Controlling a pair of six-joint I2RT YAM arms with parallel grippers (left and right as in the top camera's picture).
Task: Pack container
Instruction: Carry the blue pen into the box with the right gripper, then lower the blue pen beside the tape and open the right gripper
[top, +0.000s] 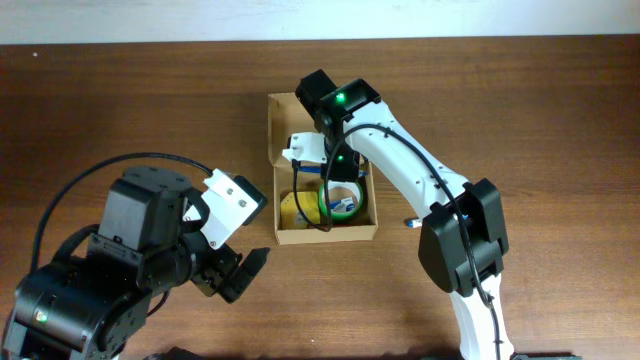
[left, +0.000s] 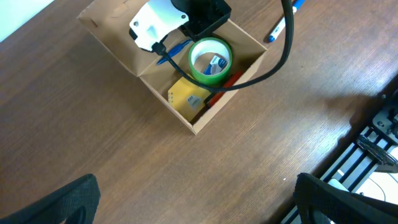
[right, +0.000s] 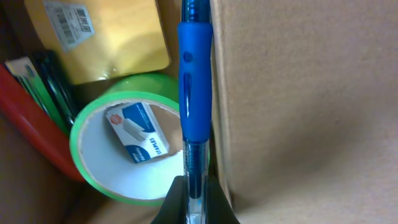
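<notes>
The tan cardboard container (top: 368, 229) stands open at the table's middle; it also shows in the left wrist view (left: 247, 38) and the right wrist view (right: 298, 93). Inside lie a green tape roll (top: 342, 199) (left: 210, 59) (right: 93, 124) around a small blue-and-white packet (right: 137, 132), a yellow packet (top: 291, 211) (left: 186, 96) (right: 106, 37) and a red item (right: 28, 118). My right gripper (right: 194, 199) is shut on a blue pen (right: 194, 87) and holds it above the container, along its wall. My left gripper (left: 199, 202) is open and empty over bare wood, in front of the container.
Another blue pen (left: 281, 26) (top: 409, 224) lies on the table just right of the container. The right arm's black cable (left: 283, 56) hangs across the container. The table's edge and a metal frame (left: 367, 149) show at the right of the left wrist view.
</notes>
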